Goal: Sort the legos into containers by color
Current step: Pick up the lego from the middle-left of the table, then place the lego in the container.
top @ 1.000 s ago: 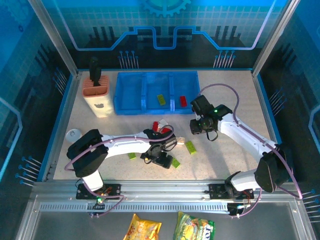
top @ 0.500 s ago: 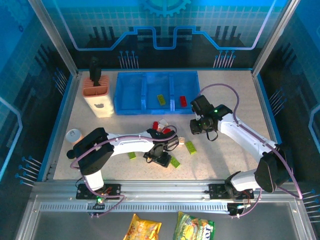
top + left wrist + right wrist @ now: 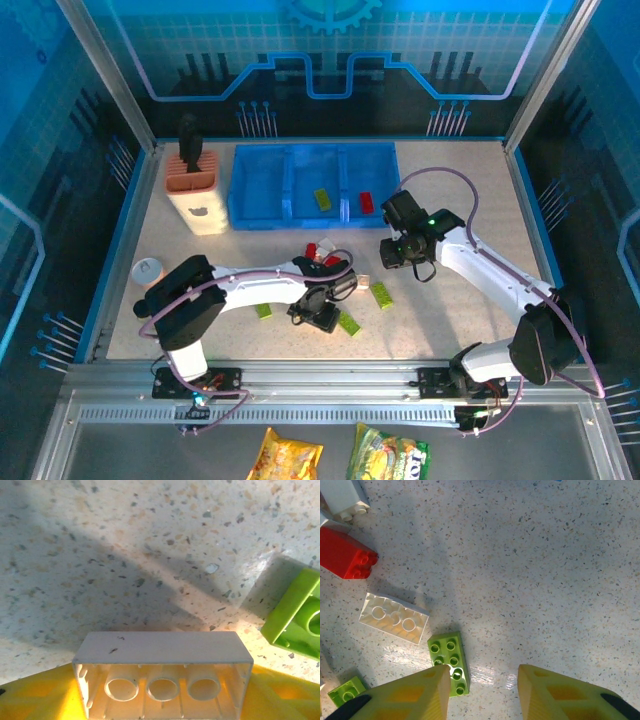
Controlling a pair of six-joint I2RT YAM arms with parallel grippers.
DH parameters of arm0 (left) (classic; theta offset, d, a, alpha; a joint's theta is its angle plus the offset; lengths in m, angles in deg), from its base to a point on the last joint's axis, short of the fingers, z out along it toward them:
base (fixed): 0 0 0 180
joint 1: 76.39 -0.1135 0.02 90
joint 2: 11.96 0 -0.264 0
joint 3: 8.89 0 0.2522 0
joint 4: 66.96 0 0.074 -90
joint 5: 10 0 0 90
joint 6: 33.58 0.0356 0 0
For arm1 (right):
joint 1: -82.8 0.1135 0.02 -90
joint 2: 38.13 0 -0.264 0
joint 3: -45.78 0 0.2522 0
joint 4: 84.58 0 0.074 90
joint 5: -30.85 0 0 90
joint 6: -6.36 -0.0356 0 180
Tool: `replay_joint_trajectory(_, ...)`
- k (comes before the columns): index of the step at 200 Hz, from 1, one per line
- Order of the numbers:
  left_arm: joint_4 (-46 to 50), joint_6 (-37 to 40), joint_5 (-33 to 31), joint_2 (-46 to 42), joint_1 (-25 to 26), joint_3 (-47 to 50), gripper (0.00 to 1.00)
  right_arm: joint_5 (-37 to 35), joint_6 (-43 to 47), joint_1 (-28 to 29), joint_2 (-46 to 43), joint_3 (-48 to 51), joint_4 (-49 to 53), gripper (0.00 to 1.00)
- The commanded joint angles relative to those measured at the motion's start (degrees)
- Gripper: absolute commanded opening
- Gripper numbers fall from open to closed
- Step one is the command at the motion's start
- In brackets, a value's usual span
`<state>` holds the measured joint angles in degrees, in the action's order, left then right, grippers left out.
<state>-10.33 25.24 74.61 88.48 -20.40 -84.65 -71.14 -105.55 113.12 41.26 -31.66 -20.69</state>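
The cream brick (image 3: 162, 672) sits on the table between my left fingers (image 3: 35, 700), clamped or not I cannot tell; my right gripper (image 3: 482, 692) hangs apart, empty. One green brick (image 3: 322, 198) and one red brick (image 3: 366, 201) lie in the tray (image 3: 258, 218), the other bricks (image 3: 381, 294) unsorted

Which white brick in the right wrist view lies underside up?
The white brick below the red brick: its round tubes face up. The top-corner white brick shows studs sideways.
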Motion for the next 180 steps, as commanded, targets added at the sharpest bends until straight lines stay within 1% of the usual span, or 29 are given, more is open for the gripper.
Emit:
replay_joint_trajectory(1,2.04,-0.64,-1.03,-5.08,-3.34,0.33,0.66,-0.37,-0.75,-0.07,-0.12,0.08,1.03,0.42)
replay_joint_trajectory(19,2.56,-0.56,-1.03,-8.16,-6.79,1.15,0.65,-0.38,-0.72,-0.10,0.10,-0.03,1.01,0.42)
replay_joint_trajectory(53,3.58,0.75,-1.12,-12.89,-15.47,1.46,0.64,-0.10,-0.67,-0.14,0.34,-0.12,0.77,0.42)
replay_joint_trajectory(87,4.46,3.01,-2.17,-13.87,-24.03,-1.22,0.63,-0.05,-0.57,-0.10,0.57,-0.13,0.67,0.42)
replay_joint_trajectory(124,4.42,6.15,-3.13,-10.83,-31.12,-7.94,0.62,0.21,-0.59,-0.11,0.72,0.04,0.41,0.42)
replay_joint_trajectory(180,5.01,10.81,-3.49,-1.18,-38.08,-21.94,0.62,0.08,-0.38,-0.11,0.90,-0.59,0.41,0.42)
